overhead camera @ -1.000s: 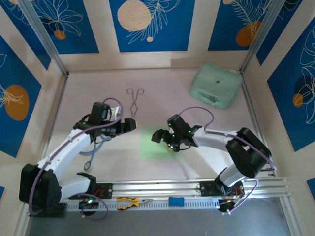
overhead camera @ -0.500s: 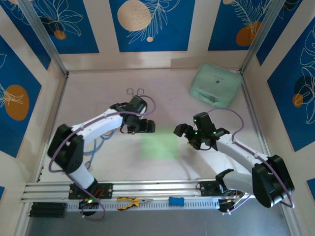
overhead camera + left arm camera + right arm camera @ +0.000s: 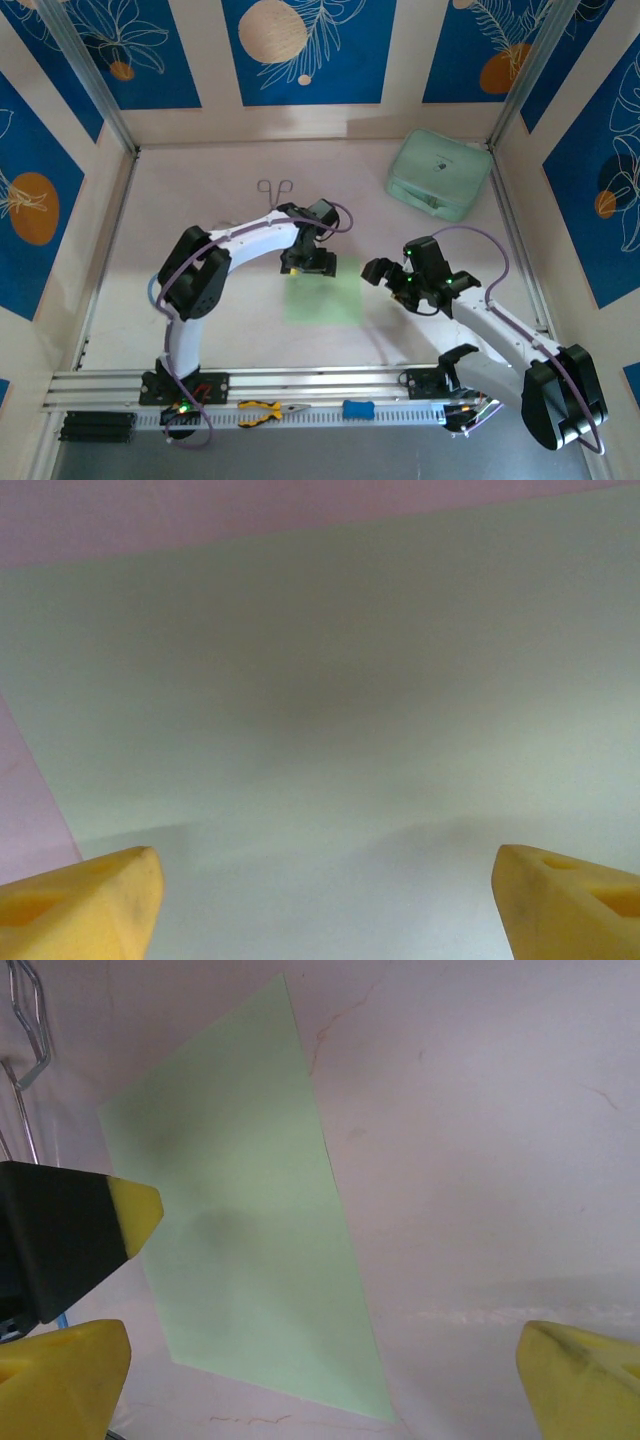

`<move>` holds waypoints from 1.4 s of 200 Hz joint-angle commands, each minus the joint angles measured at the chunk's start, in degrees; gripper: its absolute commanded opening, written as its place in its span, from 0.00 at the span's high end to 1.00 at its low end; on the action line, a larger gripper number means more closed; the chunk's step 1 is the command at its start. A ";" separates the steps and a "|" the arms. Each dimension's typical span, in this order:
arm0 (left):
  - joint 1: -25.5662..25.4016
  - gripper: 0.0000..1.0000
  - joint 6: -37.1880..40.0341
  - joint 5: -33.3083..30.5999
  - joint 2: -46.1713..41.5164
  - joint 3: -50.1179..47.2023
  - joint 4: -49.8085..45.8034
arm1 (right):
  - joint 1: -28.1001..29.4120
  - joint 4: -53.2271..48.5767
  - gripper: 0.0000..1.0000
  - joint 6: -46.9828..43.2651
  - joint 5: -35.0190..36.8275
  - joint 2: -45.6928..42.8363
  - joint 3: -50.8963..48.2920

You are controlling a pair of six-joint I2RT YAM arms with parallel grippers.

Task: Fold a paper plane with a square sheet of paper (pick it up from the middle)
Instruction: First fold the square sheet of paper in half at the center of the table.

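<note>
**Figure. Approach to the sheet, overhead and wrist views.** The pink table (image 3: 200, 200) was enclosed by blue patterned walls. The mint-green case (image 3: 438, 174) was placed at 1 o'clock on it, well apart from the work. The square sheet of paper (image 3: 322, 300) was laid flat near the table's centre, a little toward 6 o'clock. No crease was visible, so no fold was judged to have been made.

The left gripper (image 3: 310, 264) was poised over the sheet's 12 o'clock edge. Its yellow fingertips (image 3: 90, 900) were spread wide with nothing between them, and whether they touched the paper could not be told. The right gripper (image 3: 378, 272) was held just beside the sheet's 2 o'clock corner, off the paper, its jaws likewise parted and empty. The metal tongs (image 3: 272, 192) were left at 11 o'clock of the sheet.

The step in hand was judged to be the pick from the middle. To be done well, the left gripper should be carried from the far edge to the sheet's centre and lowered squarely until both tips are pressed lightly on the paper. It should then be closed slowly, so that a small ridge is raised and pinched. Heavy pressure was judged likely to pin or slide the thin sheet. The 3 o'clock edge could be steadied by the right gripper.
</note>
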 commanded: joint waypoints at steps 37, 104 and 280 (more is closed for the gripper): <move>-3.20 0.13 -5.20 -1.39 3.77 3.49 -2.98 | -0.68 -1.75 0.01 -0.43 -0.51 -0.89 -0.61; -4.62 0.11 -9.34 -3.87 6.03 5.71 -5.08 | -1.02 -2.12 0.01 -0.71 -1.47 0.31 -0.74; -5.77 0.12 -11.66 -1.01 11.15 5.38 -4.02 | -1.22 -3.02 0.01 -0.06 -1.69 -0.44 -1.62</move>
